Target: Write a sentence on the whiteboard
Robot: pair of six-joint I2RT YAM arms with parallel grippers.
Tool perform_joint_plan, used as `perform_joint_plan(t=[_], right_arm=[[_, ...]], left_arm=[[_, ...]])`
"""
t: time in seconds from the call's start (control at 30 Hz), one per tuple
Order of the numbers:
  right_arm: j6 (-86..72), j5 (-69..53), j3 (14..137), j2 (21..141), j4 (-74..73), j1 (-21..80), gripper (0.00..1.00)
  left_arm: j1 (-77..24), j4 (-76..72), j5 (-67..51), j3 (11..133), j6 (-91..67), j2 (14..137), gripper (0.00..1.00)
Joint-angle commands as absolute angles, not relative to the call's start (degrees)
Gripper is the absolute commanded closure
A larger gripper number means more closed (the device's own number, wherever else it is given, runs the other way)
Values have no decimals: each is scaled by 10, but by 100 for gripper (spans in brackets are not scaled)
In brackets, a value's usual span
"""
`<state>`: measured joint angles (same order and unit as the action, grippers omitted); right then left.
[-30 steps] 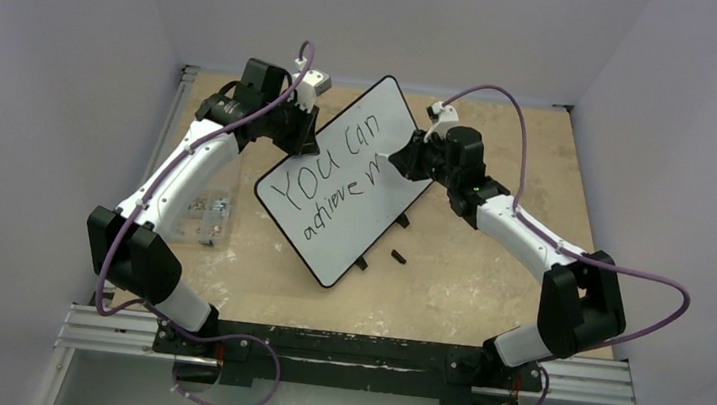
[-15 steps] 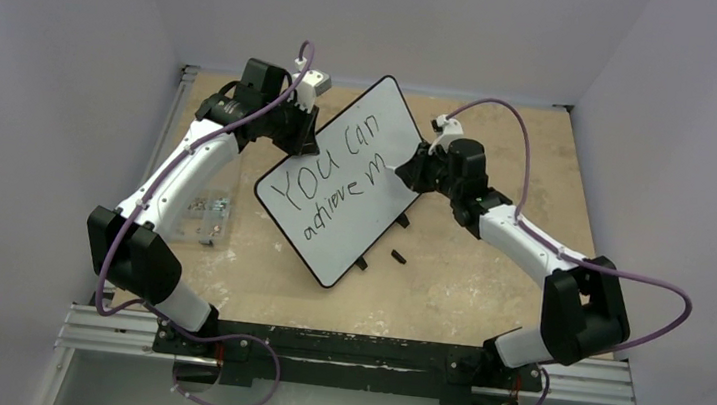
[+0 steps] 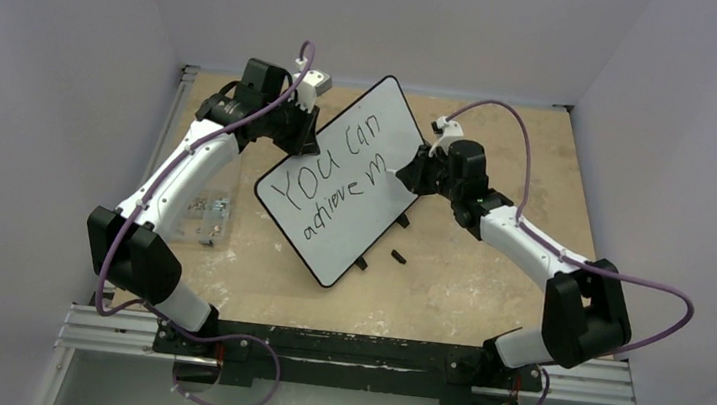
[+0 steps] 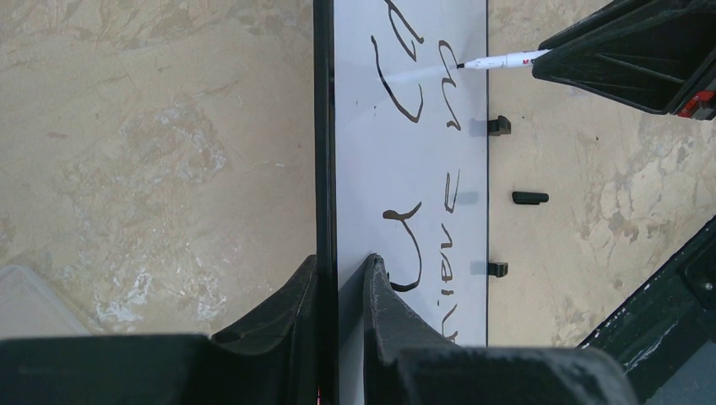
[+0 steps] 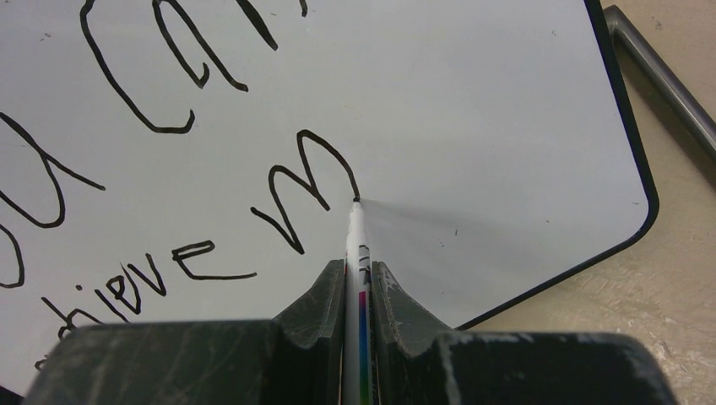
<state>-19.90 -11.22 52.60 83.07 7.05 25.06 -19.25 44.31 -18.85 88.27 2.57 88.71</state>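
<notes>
Top external view: at the left, the left pincer (image 3: 303,139) is closed on the upper long edge of the whiteboard (image 3: 356,237), and the left wrist view shows one finger on each side of the thin black frame, pinning it. The whiteboard lies slantwise in the middle of the worktop (image 3: 487,276), between the two arms, with its small black feet along the lower long edge and a small loose black piece (image 3: 398,257), perhaps a cap, just beside them. The sentence (image 3: 332,175) so far reads "You can" on the first line and "achieve m" on the second. At the right, the right pincer (image 3: 408,168) is clamped on a thin white marker (image 5: 356,240), whose tip sits at the foot of the last stroke of the "m" and appears to touch the board. The step in hand looks to be the final word, just begun with one letter down. The next move probably calls for a short shift along the line toward the board's far corner to start the next letter, with light, even contact. The white space left before the rounded corner is limited, so the letters need to stay compact, while the left pincer holds the board from sliding.
</notes>
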Motion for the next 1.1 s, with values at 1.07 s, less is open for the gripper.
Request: perform_joint_plan(t=[1.07], right_arm=[[-218,-144,599,869,83,227,100]], left_arm=[[-200,453,-91,883,111,888,100]])
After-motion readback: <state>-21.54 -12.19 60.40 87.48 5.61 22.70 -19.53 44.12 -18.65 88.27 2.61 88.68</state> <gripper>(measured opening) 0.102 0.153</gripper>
